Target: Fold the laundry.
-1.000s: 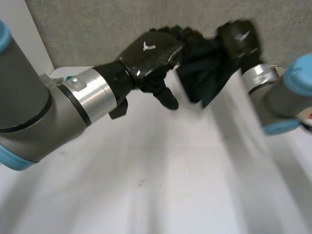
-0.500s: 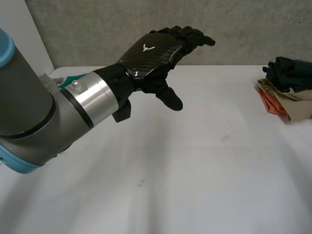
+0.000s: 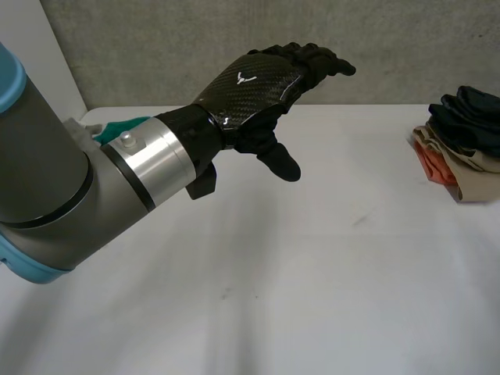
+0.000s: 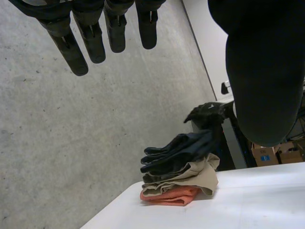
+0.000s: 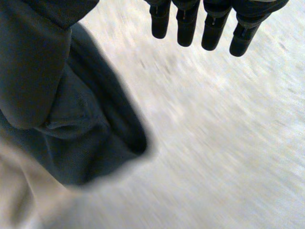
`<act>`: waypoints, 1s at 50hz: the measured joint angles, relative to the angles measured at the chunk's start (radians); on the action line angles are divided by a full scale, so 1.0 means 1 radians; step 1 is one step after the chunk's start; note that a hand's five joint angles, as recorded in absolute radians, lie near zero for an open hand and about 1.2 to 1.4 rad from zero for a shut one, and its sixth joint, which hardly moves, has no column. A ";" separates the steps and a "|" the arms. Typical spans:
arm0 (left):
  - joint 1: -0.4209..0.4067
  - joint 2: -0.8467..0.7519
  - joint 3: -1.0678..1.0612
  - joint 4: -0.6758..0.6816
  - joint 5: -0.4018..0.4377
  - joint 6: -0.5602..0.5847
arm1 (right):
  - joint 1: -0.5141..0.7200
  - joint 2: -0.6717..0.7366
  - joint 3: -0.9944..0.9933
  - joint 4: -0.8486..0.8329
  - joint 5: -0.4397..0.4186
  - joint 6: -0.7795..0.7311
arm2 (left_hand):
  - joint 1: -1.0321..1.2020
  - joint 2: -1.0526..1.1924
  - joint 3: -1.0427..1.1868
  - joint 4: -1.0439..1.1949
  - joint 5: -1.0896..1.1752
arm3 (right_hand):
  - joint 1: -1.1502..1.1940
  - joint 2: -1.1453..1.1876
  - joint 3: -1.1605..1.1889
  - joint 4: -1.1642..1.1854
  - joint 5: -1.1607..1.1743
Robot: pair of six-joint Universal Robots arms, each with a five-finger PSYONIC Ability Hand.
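Note:
My left hand (image 3: 250, 86) hovers open above the back middle of the white table (image 3: 312, 273), fingers straight (image 4: 95, 33) and thumb (image 4: 267, 71) apart, holding nothing. At the table's right edge stands a pile of folded clothes: a dark garment (image 3: 473, 117) on top, a beige one (image 3: 476, 168) under it, an orange one (image 3: 431, 166) at the bottom. The left wrist view looks across at the same pile (image 4: 181, 176). My right hand (image 5: 209, 24) is open with straight fingers, right beside the dark garment (image 5: 90, 143), beige cloth (image 5: 19, 200) showing below it.
A grey wall (image 3: 156, 47) runs close behind the table's far edge. Something teal (image 3: 117, 127) peeks out behind my left wrist. Cardboard boxes (image 4: 264, 153) stand on the floor beyond the pile.
A second ago both hands were on the dark garment, held up at the back. The right hand carried it right, onto the pile, and let go. The left hand barely moved.

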 measured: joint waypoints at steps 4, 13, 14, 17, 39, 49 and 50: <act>-0.003 0.011 -0.001 -0.001 -0.004 -0.002 | -0.012 -0.045 -0.016 0.111 0.212 -0.291 | 0.000 0.000 0.000 0.000 0.000 | 0.000 0.000 0.000 0.000 0.000; 0.024 0.051 0.014 0.000 -0.121 -0.006 | 0.155 -0.191 0.077 -0.116 0.379 -0.436 | 0.026 0.034 0.028 0.039 0.044 | 0.000 0.000 0.000 0.000 0.000; 0.046 0.057 0.019 0.000 -0.174 -0.004 | 0.204 -0.250 0.134 -0.195 0.365 -0.386 | 0.028 0.037 0.029 0.042 0.047 | 0.000 0.000 0.000 0.000 0.000; 0.101 0.063 0.024 0.000 -0.268 0.007 | 0.288 -0.344 0.242 -0.303 0.321 -0.288 | 0.028 0.038 0.029 0.042 0.047 | 0.000 0.000 0.000 0.000 0.000; 0.655 -0.445 0.091 0.078 -0.370 0.764 | 0.752 -0.447 0.888 -0.320 0.086 -0.242 | 0.024 0.036 0.027 0.040 0.043 | 0.000 0.000 0.000 0.000 -0.001; 0.696 -0.615 0.158 0.167 -0.357 0.856 | 0.734 -0.446 0.919 -0.282 0.094 -0.292 | 0.945 0.917 0.906 0.921 0.906 | 0.000 0.000 0.000 0.000 -0.001; 0.686 -0.608 0.153 0.183 -0.359 0.850 | 0.732 -0.448 0.918 -0.281 0.095 -0.292 | 0.945 0.953 0.942 0.958 0.920 | 0.000 0.000 0.000 0.000 -0.001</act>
